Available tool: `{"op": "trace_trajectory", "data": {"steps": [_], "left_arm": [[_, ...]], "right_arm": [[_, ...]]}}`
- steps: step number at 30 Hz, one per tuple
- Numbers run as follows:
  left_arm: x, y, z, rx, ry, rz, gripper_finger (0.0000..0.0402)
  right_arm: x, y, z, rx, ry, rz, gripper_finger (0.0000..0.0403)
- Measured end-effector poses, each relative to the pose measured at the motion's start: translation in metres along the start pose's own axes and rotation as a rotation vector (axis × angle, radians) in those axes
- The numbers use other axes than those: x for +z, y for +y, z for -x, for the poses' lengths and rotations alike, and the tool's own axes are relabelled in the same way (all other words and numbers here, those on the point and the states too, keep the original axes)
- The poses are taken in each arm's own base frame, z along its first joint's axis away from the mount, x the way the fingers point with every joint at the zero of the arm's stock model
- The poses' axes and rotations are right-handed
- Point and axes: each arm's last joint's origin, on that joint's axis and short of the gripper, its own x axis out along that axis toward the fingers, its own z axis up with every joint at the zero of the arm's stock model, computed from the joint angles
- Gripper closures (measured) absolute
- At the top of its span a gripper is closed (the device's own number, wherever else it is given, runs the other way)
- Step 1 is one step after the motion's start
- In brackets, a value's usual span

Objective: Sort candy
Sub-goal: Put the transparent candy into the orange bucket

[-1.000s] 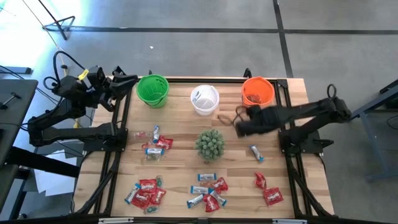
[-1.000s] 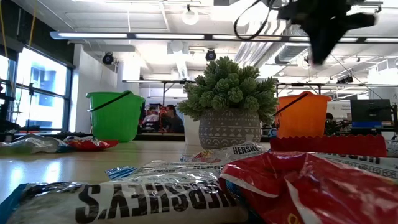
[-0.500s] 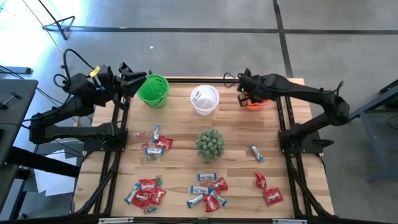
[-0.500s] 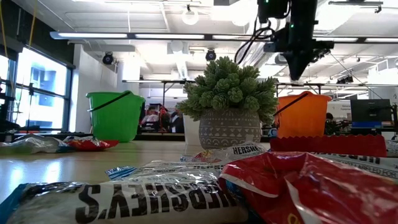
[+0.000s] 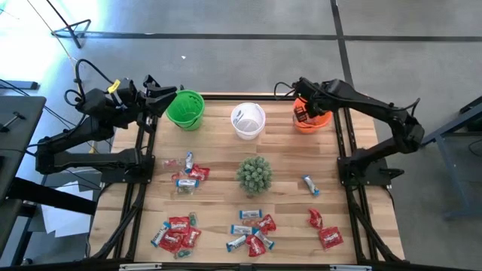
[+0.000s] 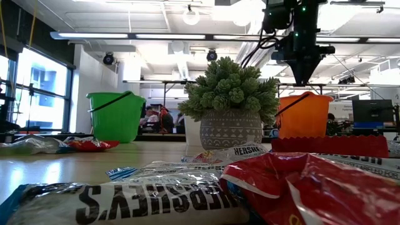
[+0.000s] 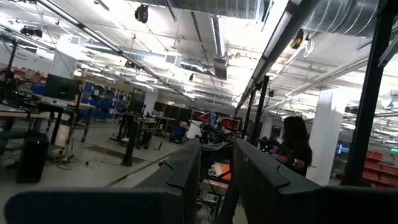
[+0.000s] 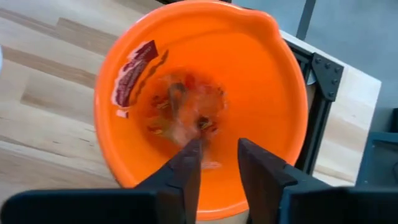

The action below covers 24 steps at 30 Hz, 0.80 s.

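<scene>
Along the front of the tabletop [image 5: 218, 188] lie clusters of candy [image 5: 251, 231], red and blue-and-white, around a spiky plant [image 5: 254, 173]. Farther back, the right hand [image 5: 303, 111] hangs over the orange cup [image 5: 319, 120], fingers [image 8: 186, 171] slightly parted, gripping nothing. At the far left corner the left hand [image 5: 167, 95] waits, fingers narrowly apart.

**Room and surroundings**

Wooden plank table [image 5: 218, 162] on grey concrete floor [image 5: 226, 19] with dark seams. Open ceiling: ducts [image 7: 348, 18], fluorescent strips [image 6: 144, 35]. Bright window [image 6: 40, 90] at one side. Workbenches [image 7: 43, 109] and a seated person [image 7: 295, 146] behind.
</scene>
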Motion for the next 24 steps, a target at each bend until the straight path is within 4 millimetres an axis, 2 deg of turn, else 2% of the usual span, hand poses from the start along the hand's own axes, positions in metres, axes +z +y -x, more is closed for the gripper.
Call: {"op": "trace_trajectory", "data": {"steps": [5,11,18,24], "left_arm": [[0.000,0.001,0.000,0.039,-0.011,0.005,0.0319],[0.001,0.004,0.000,0.126,-0.038,0.054,0.0319],[0.001,0.004,0.000,0.128,-0.038,0.054,0.0319],[0.004,0.002,0.005,0.105,-0.045,0.023,0.0319]], "right_arm": [[0.002,-0.004,-0.002,0.005,0.015,0.048,0.0273],[-0.002,-0.001,-0.002,0.171,0.128,0.071,0.0269],[-0.016,0.020,0.008,0.295,0.187,0.115,0.0269],[-0.037,0.042,0.021,0.336,0.239,0.106,0.0269]]}}
